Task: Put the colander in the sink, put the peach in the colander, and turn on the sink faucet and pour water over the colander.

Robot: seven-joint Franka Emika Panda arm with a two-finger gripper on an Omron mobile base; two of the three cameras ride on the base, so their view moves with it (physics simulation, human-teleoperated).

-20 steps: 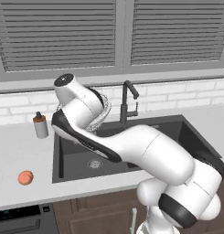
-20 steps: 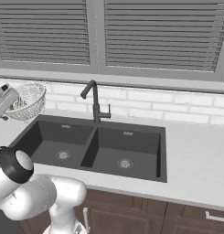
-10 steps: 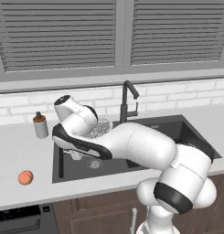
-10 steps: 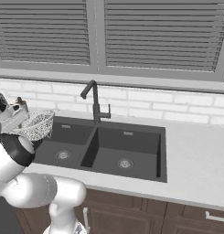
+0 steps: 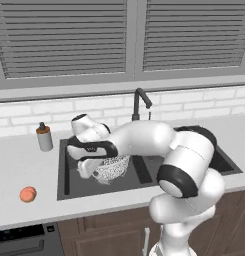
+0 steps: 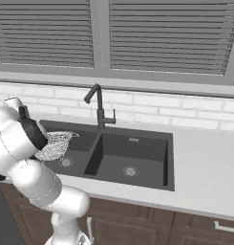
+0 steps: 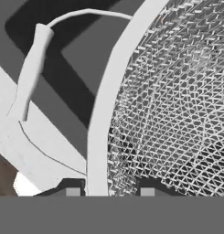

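The colander [image 5: 112,168] is a silvery mesh bowl hanging tilted inside the left basin of the dark sink [image 5: 64,172]. My gripper [image 5: 93,172] is shut on its thin rim at the left side. In the hand view the rim [image 7: 100,137] runs up between my two fingertips [image 7: 72,190], with mesh to the right. From the right base view the colander [image 6: 55,146] sticks out past my forearm over the left basin. The peach [image 5: 27,194] lies on the counter, front left of the sink. Behind the divider stands the faucet [image 5: 139,103], its spout toward the basins.
A grey soap bottle with an orange cap [image 5: 44,136] stands on the counter behind the sink's left corner. The right basin [image 6: 132,165] holds nothing but its drain. White brick wall and window blinds close off the back. Counter stretches to the right [image 6: 204,162].
The arm has swung down and forward, carrying the colander from above the counter's back edge down into the left basin. The grip on the rim is unchanged.
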